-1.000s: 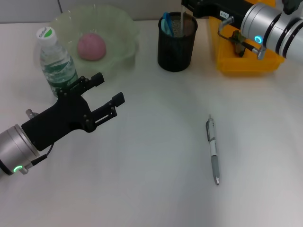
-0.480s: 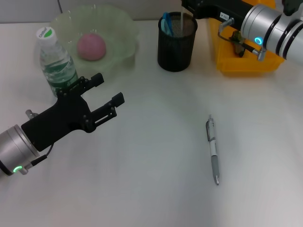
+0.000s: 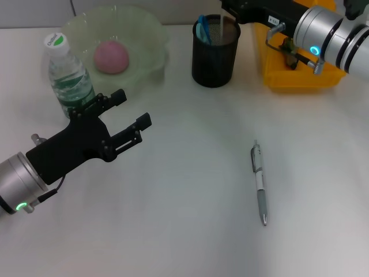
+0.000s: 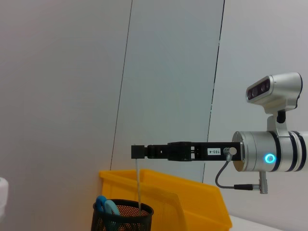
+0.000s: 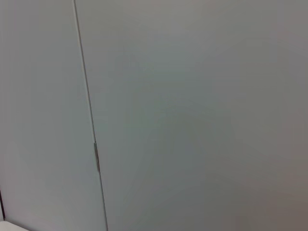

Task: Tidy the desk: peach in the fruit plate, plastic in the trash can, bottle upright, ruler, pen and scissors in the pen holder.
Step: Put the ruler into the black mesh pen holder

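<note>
Since the earlier frames almost nothing has shifted: the right gripper point(image 4: 138, 151) has stayed still above the pen holder point(image 3: 214, 53), and everything else on the desk point(image 3: 184, 231) has stayed put. That suggests the ruler point(image 4: 138, 187) is at the point of being dropped in, its lower end already inside the holder beside the scissors point(image 3: 202, 29). The left wrist view shows what the head view cannot: the ruler hangs straight down from the gripper's tip into the mesh cup, so the claw looks clenched on its top end. The right wrist view shows only a blank wall. The left gripper point(image 3: 130, 121) hovers with its fingers spread and empty, near the upright bottle point(image 3: 68, 78). The peach point(image 3: 111, 56) lies in the fruit plate point(image 3: 151, 34), the trash can point(image 3: 300, 78) stands behind the right arm, and the pen point(image 3: 260, 182) lies alone on the desk, probably next.
</note>
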`<state>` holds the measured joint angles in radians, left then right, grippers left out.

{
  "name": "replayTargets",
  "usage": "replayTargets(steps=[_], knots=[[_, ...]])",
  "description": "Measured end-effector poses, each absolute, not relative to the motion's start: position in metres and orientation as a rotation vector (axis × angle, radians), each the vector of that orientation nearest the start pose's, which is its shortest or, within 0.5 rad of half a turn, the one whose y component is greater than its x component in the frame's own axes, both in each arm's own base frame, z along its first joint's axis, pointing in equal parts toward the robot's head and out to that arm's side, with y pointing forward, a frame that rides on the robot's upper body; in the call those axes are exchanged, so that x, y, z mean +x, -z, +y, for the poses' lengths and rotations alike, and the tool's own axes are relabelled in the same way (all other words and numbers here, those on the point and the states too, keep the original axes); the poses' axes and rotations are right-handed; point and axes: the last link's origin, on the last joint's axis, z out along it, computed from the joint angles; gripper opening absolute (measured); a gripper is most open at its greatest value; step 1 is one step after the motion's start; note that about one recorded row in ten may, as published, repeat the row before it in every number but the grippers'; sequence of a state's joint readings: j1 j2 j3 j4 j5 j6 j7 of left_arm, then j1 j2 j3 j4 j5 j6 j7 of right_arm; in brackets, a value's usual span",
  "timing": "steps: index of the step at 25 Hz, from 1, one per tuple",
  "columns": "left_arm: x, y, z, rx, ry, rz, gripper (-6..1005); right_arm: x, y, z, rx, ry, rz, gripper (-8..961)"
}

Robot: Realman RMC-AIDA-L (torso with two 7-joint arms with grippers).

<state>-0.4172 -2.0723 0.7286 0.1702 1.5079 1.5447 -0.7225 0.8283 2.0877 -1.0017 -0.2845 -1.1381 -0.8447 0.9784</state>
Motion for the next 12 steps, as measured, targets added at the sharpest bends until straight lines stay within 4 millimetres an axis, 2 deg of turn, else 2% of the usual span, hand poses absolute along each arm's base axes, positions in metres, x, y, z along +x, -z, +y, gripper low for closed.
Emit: replayTargets(steps=[12], knots=[[-0.2895, 0.0372, 0.2784, -2.32, 1.052, -0.457, 756, 0.1915, 0.0394, 0.4491, -2.187, -0.768, 0.606, 408]])
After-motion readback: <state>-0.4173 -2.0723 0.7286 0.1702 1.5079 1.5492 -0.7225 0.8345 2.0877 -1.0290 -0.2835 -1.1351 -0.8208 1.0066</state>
